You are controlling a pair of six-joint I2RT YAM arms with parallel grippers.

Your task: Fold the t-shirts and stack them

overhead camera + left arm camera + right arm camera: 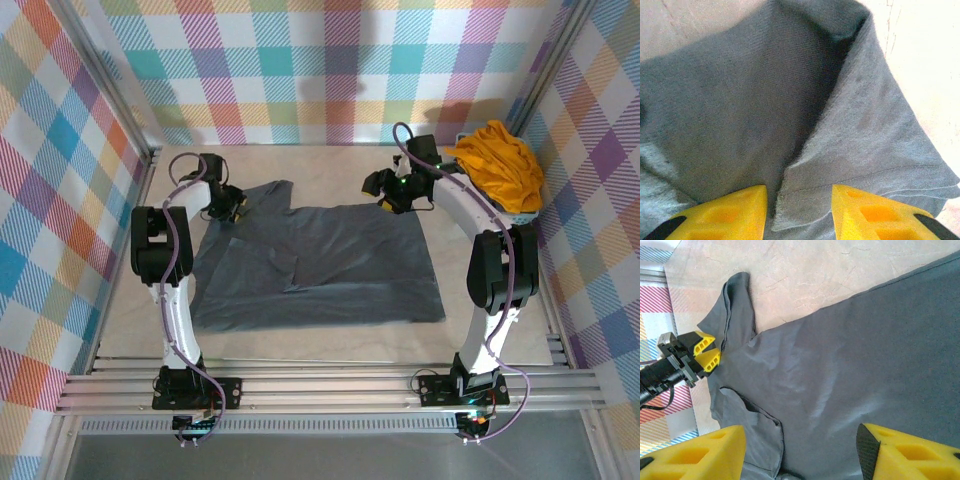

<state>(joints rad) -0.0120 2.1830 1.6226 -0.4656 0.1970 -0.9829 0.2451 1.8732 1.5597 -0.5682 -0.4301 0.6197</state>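
Here the dark slate-grey t-shirt (330,265) lies spread mostly flat across the middle of the worktop (330,165), with one sleeve reaching toward the far left. The left hand (236,207) sits low at that sleeve. In its wrist view the left hand (799,190) has its yellow fingers (730,212) parted, and a folded hem of grey cloth lies in the gap, not pinched. The right hand (383,197) hangs at the shirt's far right edge. Its own camera shows the right hand (800,455) spread wide above the grey cloth, touching nothing. The mustard t-shirt (497,165) is bunched in a heap at the far right corner, just beyond the right arm and apart from the grey one.
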